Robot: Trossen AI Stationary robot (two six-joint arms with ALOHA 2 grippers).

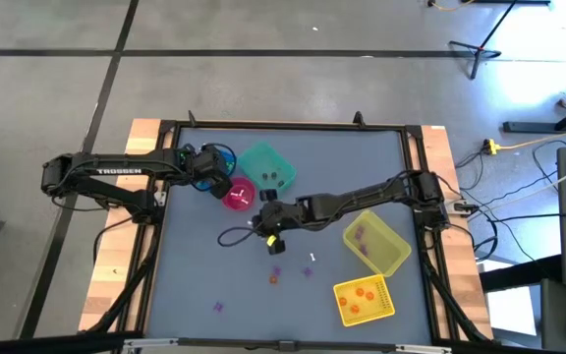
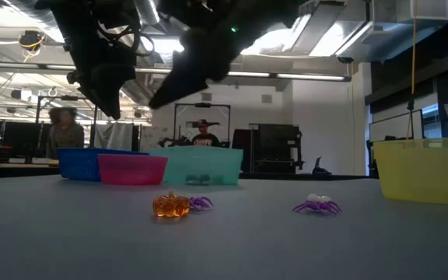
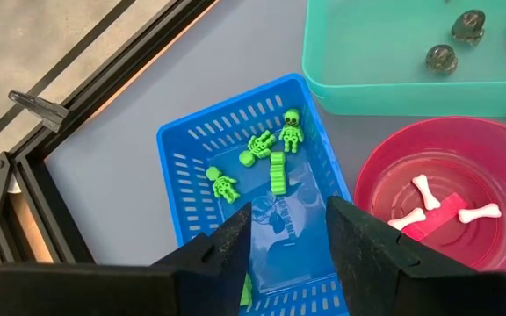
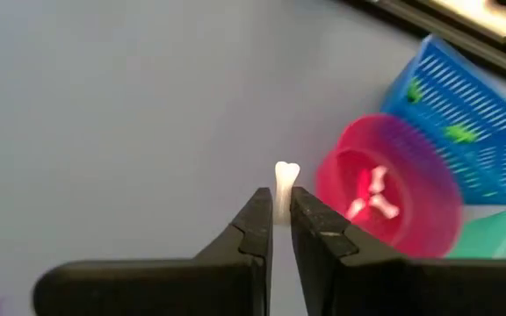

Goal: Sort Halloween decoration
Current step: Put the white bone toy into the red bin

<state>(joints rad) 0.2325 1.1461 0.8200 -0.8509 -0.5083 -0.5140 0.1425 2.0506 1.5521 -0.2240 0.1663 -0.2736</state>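
My right gripper (image 4: 279, 204) is shut on a small white bone trinket (image 4: 285, 178) above the grey table, a little short of the pink bowl (image 4: 389, 197), which holds more white bones. In the high view this gripper (image 1: 260, 222) hangs near the table's middle. My left gripper (image 3: 288, 215) stands open over the blue basket (image 3: 191, 158), where green skeletons (image 3: 275, 154) lie. Loose trinkets rest on the table: an orange pumpkin (image 2: 170, 205) and purple spiders (image 2: 317, 206). My right gripper pinches one end of the white bone (image 4: 284, 195) between its two fingertips. The bone's knobbed other end (image 4: 286, 168) sticks out past the fingertips. The fingers slant downward toward the pink bowl, and the bone is lifted clear of the table.
A teal bin (image 1: 266, 167) with dark grey trinkets stands behind the pink bowl (image 1: 239, 194). Two yellow bins (image 1: 376, 244) (image 1: 365, 300) sit at the right and near right. More small trinkets (image 1: 275, 273) lie between the arms and the near edge. A raised frame (image 1: 283, 126) rims the table.
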